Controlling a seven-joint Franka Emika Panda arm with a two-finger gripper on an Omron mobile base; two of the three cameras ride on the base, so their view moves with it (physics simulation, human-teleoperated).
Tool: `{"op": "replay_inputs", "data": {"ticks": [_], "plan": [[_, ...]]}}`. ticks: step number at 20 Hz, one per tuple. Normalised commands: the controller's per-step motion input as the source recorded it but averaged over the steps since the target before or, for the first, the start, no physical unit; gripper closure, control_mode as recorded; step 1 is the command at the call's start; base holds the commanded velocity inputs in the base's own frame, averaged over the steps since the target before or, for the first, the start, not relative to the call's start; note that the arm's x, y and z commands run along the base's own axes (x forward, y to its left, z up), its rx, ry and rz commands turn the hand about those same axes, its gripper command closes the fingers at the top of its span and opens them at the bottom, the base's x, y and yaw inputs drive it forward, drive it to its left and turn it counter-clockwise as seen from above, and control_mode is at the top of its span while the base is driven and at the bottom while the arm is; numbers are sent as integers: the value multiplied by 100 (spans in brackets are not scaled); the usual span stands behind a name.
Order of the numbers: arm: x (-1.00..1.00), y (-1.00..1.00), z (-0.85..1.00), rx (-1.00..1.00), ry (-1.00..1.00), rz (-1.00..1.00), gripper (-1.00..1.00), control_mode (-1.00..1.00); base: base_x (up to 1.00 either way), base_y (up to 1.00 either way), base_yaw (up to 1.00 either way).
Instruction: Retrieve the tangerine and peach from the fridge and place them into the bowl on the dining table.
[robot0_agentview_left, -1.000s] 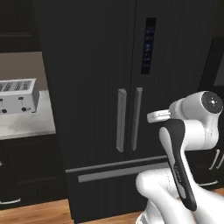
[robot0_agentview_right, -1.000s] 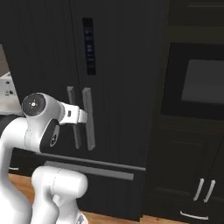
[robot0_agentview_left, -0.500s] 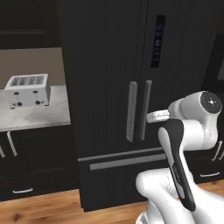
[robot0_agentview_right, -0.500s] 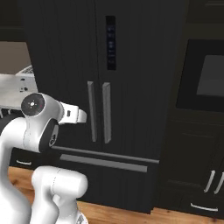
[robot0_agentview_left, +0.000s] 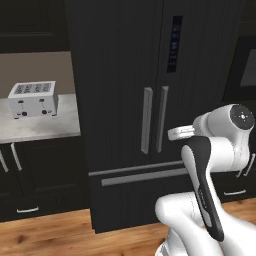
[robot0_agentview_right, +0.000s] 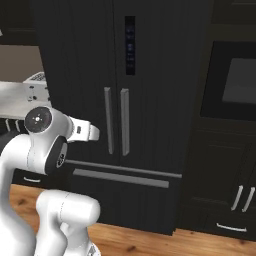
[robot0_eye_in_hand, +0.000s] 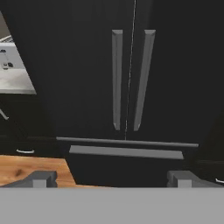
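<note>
The fridge (robot0_eye_in_hand: 131, 65) stands shut, fruit presumably inside; its rigid, probably heavy door is best gripped at a grey bar handle (robot0_eye_in_hand: 117, 78); the pincer (robot0_eye_in_hand: 112, 178) is spread wide, empty.

Fridge (robot0_agentview_left: 150, 100) doors shut; toaster (robot0_agentview_left: 33, 99) on counter (robot0_agentview_left: 45, 125) left.

Dark cabinets (robot0_agentview_left: 35, 170), a grey counter (robot0_agentview_left: 40, 125) with toaster (robot0_agentview_left: 34, 98), wooden floor (robot0_agentview_left: 45, 237).
</note>
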Motion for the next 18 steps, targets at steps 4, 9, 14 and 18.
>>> {"op": "replay_inputs", "data": {"ticks": [4, 9, 14, 18], "plan": [[0, -1, 0, 0, 0, 0, -100, -100, -3, 0, 0], [0, -19, 0, 0, 0, 0, -100, -100, 0, 0, 0], [0, -22, 0, 1, 0, 0, -100, -100, 0, 0, 0], [0, -18, 0, 0, 0, 0, -100, -100, 0, 0, 0]]}}
